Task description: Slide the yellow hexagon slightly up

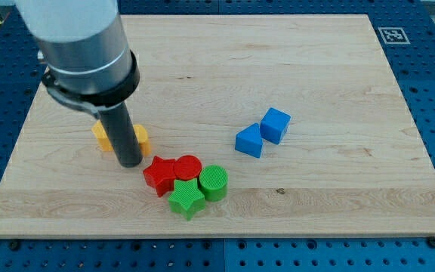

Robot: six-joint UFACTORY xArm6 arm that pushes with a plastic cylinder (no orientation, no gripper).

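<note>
The yellow hexagon lies on the wooden board at the view's left, mostly hidden behind my rod. A second yellow block shows on the rod's other side; its shape is hidden. My tip rests on the board just below and between the two yellow blocks, touching or nearly touching them. To the tip's right lie a red star, a red cylinder, a green cylinder and a green star, all bunched together.
A blue triangular block and a blue cube sit side by side right of centre. A black-and-white marker is at the board's top right corner. The arm's grey body covers the board's top left.
</note>
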